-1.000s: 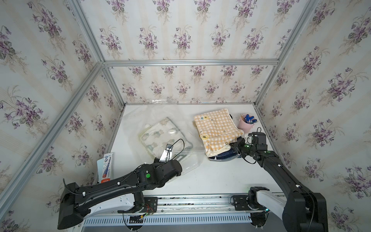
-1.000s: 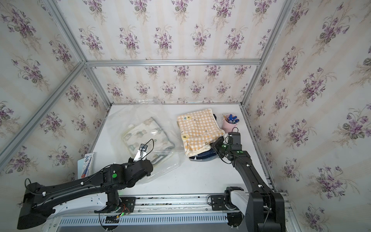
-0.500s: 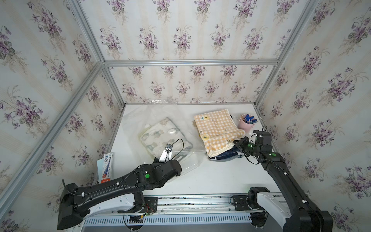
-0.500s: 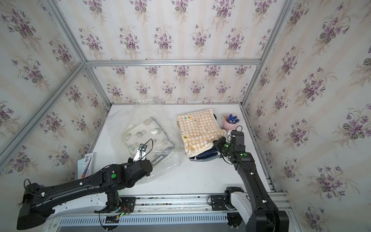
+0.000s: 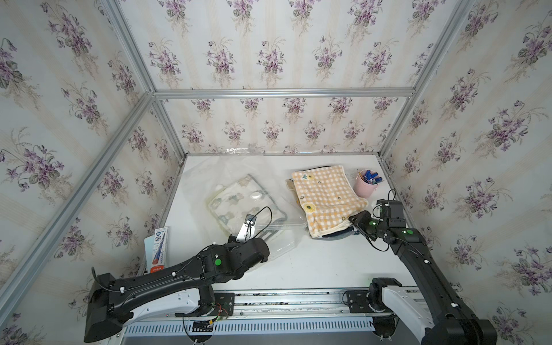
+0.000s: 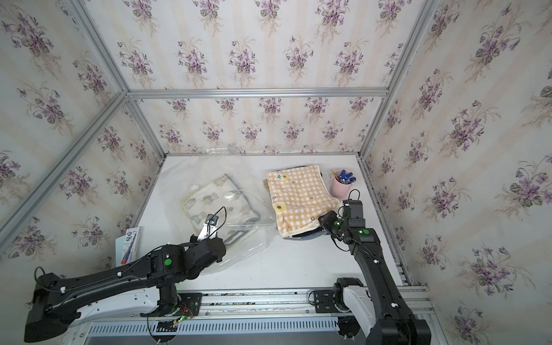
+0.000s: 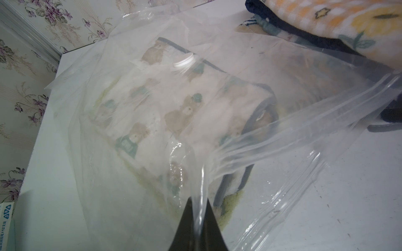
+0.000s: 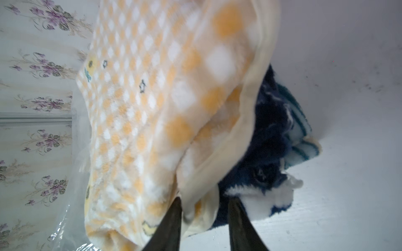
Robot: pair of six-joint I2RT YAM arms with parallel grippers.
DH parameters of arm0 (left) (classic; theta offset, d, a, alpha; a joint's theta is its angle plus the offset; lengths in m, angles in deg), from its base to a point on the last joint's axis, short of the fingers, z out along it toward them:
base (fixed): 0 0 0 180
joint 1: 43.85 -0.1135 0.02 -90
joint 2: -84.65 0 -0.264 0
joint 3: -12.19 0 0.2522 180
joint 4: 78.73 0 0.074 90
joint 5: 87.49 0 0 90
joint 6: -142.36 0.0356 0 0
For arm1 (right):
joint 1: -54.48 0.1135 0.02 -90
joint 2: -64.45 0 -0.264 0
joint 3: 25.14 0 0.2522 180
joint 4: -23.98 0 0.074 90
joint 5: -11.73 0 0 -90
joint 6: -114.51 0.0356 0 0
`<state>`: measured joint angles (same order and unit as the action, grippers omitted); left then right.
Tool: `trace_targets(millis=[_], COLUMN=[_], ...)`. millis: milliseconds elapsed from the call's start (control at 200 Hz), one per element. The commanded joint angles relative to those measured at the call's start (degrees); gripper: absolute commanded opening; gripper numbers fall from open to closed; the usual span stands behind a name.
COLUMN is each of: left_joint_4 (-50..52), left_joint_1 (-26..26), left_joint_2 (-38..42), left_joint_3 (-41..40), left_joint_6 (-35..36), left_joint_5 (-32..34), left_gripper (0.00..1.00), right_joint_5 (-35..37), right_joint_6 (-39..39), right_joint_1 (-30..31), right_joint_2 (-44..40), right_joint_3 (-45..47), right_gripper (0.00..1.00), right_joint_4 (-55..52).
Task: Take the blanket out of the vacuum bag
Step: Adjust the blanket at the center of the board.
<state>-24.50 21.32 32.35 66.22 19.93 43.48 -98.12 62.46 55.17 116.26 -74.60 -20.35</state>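
The vacuum bag (image 5: pixel 209 176) (image 6: pixel 179 179) lies crinkled on the left half of the white table, its white valve cap (image 5: pixel 255 195) (image 7: pixel 183 62) facing up. A bear-print blanket (image 5: pixel 239 203) (image 7: pixel 163 113) sits folded inside it. My left gripper (image 7: pixel 199 200) is shut on a bunched fold of the bag's near edge. A yellow checked blanket (image 5: pixel 325 194) (image 8: pixel 152 97) lies outside the bag at the right, on top of a dark blue blanket (image 8: pixel 267 121). My right gripper (image 8: pixel 205 200) stands open at its near corner, and the cream hem hangs between the fingers.
A pink cup (image 5: pixel 366 186) (image 6: pixel 342 186) full of pens stands at the right wall behind the right arm. A blue-and-white box (image 5: pixel 156 249) leans at the left wall. Papered walls with metal rails close in three sides.
My right gripper has opened and let go of the yellow blanket's corner, and the right arm has drawn slightly to the right. The left gripper still pinches the bag.
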Motion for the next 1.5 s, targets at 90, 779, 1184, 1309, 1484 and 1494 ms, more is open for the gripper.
trace_targets(millis=[90,779,1184,1309,1484,1494], left_joint_4=[-0.68,1.91,0.00,-0.35,-2.60,-2.72], left_joint_1=[-0.04,-0.21,-5.60,-6.82,-10.04,-10.30], left_joint_2=[0.74,0.77,2.29,2.96,2.73,2.64], left_joint_3=[-0.19,-2.38,-4.00,-3.15,-2.27,-2.19], left_joint_6=[-0.63,-6.29,-5.68,-4.48,-2.58,-2.56], left_joint_5=[0.17,2.58,-0.54,-1.63,-6.24,-6.54], left_gripper=[0.09,0.06,0.04,0.04,0.05,0.05], right_joint_5=[1.31,0.49,-4.82,-0.89,10.52,11.72], right_joint_6=[-3.47,-0.04,-2.96,0.66,7.86,8.48], right_joint_1=[0.01,0.01,8.74,26.20,46.22,47.05], right_joint_2=[-4.47,8.68,0.76,0.13,2.95,2.94], right_joint_3=[-2.48,2.99,-3.44,-3.59,0.61,1.02], right_gripper=[0.41,0.05,0.10,0.09,0.03,0.02], right_joint_4=[-6.34,16.03,12.40,17.35,27.42,28.02])
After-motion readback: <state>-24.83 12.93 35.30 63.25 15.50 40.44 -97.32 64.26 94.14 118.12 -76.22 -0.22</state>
